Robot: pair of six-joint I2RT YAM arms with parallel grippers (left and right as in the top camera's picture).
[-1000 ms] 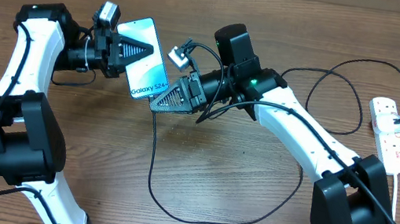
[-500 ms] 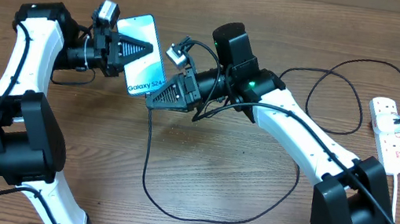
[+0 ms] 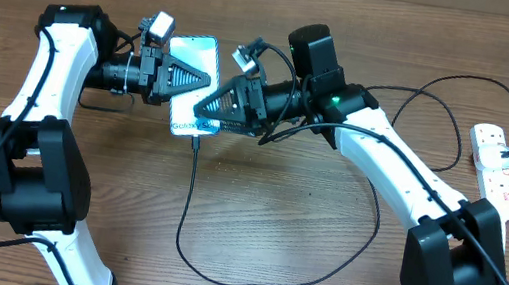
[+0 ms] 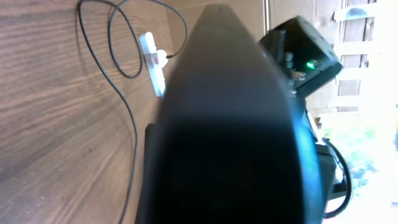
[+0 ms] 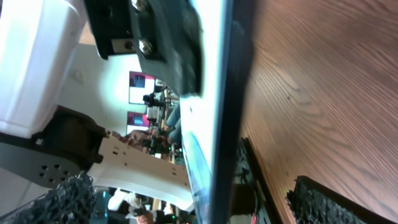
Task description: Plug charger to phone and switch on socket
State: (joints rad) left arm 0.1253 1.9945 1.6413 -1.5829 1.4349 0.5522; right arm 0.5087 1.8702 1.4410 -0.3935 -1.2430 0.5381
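Note:
My left gripper [image 3: 201,80] is shut on the phone [image 3: 197,53], holding it above the table with its blue screen up. The charger [image 3: 188,193], a thin black cable, meets the phone's lower edge at its plug tip [image 3: 196,140] and loops down over the table to the right. My right gripper [image 3: 207,110] stands open over the phone's lower right part. In the right wrist view the phone [image 5: 231,93] is edge-on between the spread fingers [image 5: 323,200]. In the left wrist view the phone's dark edge [image 4: 230,124] fills most of the picture. The socket [image 3: 496,171] lies at the far right.
The charger's far loops [image 3: 440,120] lie between the right arm and the socket. A white lead [image 3: 506,271] runs from the socket toward the table's front edge. The left wrist view shows the socket [image 4: 152,59] and the right arm's green light [image 4: 309,64].
Both arms and the phone have shifted to the right. My right gripper has opened and let go of the plug, whose tip now stays at the phone's lower edge.

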